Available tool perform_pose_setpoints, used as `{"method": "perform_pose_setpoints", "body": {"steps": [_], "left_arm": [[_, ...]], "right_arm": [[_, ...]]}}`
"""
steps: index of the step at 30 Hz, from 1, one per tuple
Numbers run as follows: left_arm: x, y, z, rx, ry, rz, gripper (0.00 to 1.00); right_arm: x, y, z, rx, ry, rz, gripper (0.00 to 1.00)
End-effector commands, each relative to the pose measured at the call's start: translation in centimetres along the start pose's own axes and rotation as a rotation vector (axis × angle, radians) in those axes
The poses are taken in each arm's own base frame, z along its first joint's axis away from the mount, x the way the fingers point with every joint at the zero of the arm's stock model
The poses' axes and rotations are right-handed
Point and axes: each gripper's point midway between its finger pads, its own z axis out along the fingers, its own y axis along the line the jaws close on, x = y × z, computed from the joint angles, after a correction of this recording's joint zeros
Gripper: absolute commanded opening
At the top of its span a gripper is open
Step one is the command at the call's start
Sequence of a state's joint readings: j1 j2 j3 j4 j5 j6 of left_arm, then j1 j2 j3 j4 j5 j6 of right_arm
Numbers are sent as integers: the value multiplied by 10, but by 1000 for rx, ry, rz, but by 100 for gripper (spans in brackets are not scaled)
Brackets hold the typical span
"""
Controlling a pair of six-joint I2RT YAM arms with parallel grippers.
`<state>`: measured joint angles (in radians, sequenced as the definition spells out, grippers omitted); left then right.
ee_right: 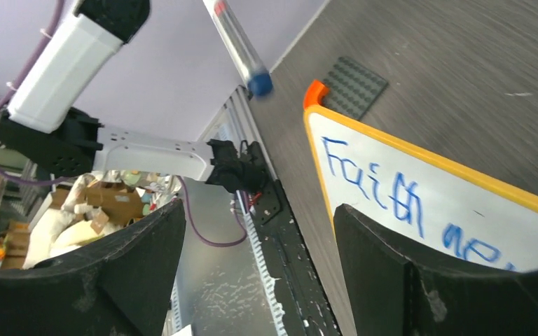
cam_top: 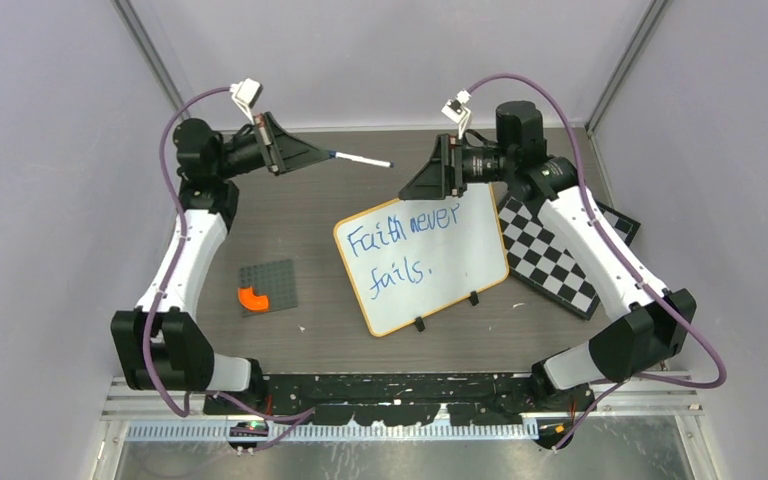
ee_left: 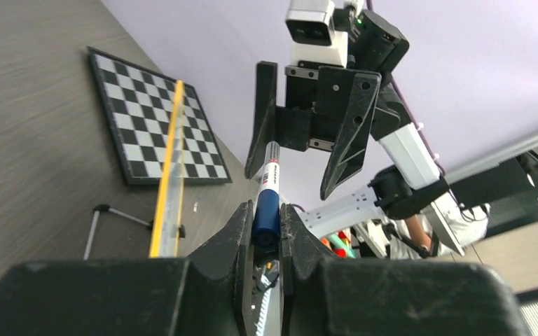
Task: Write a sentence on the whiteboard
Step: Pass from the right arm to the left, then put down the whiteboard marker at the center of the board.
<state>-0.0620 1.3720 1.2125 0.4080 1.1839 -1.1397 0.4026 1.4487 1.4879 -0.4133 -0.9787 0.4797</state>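
**Jaws: left gripper (ee_left: 266,217) clamped on a marker (ee_left: 267,189), right gripper (ee_left: 291,182) spread wide**

Both arms are raised over the far half of the table (cam_top: 290,220), their grippers facing each other. The whiteboard (cam_top: 470,260) stands propped up at mid-table, turned at an angle, with "Faith never fails." in blue handwriting. From the left wrist it shows only edge-on, as a yellow strip. The right wrist view cuts it off partway through "never".

Its far right corner overlaps a checkered board (cam_top: 550,260), which the right arm partly covers from above. On the left, well apart from the whiteboard, sits a grey studded plate (cam_top: 268,285) with a small orange piece (cam_top: 253,298) at its near corner.

The marker's dark blue end is pinched between the left fingers, and its white barrel reaches towards the right gripper. One right finger shows behind the far end in the left wrist view. Whether the marker is capped cannot be told.
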Motion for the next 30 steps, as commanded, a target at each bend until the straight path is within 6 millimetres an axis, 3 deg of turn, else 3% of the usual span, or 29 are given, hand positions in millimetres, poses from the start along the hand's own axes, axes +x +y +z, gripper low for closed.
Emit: {"method": "perform_pose_setpoints", "body": {"steps": [1, 3, 4, 6, 9, 13, 17, 22, 30], "left_arm": [[-20, -8, -38, -54, -47, 94, 0], [-29, 16, -63, -179, -83, 89, 0], [-23, 34, -78, -273, -84, 12, 0], [-21, 53, -106, -437, -70, 42, 0], [2, 83, -139, -659, 53, 88, 0], [38, 111, -168, -794, 214, 104, 0], [84, 118, -178, -775, 387, 13, 0], [144, 118, -176, -670, 618, -101, 0], [208, 137, -162, -634, 821, -167, 0]], "right_arm": [[5, 1, -25, 64, -16, -59, 82], [9, -3, -34, 98, -9, -74, 83], [10, -7, -38, 125, -8, -82, 83], [13, -14, -45, 177, -8, -99, 84], [19, -18, -53, 218, -3, -113, 84], [27, -22, -60, 254, 13, -121, 84], [31, -25, -65, 280, 21, -120, 84], [32, -25, -68, 291, 16, -123, 84], [35, -28, -69, 299, 17, -112, 84]]}}
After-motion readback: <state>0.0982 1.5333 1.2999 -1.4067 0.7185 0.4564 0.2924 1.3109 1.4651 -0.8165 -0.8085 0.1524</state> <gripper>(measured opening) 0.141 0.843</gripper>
